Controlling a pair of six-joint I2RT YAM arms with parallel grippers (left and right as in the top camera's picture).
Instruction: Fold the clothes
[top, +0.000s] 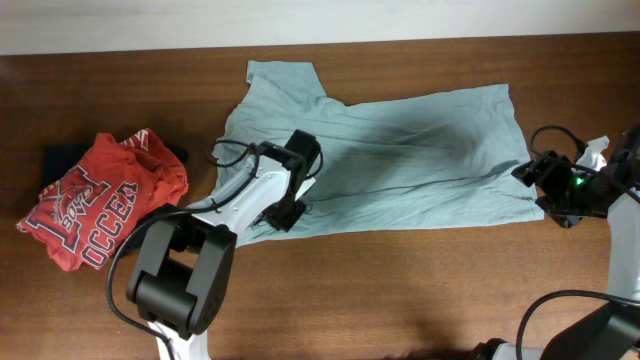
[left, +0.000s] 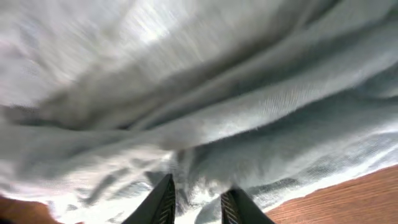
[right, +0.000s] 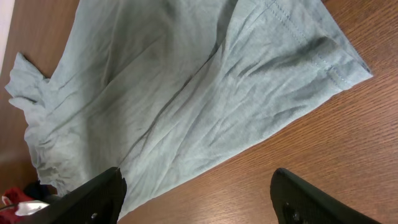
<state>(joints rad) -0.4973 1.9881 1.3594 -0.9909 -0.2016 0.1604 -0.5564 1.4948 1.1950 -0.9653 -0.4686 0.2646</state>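
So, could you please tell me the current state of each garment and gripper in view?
Grey-teal T-shirt: spread out flat, wrinkled, not yet folded.
Red shirt: crumpled in a heap, unfolded.
Dark garment: mostly hidden under the red shirt; state unclear.
Left gripper: down on the T-shirt, fingers close together; grip cannot be told.
Right gripper: open, by the T-shirt's hem corner, holding nothing.

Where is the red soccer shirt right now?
In the overhead view, the red shirt lies crumpled on the table's left side, partly over a dark garment, apart from the grey-teal T-shirt to its right.
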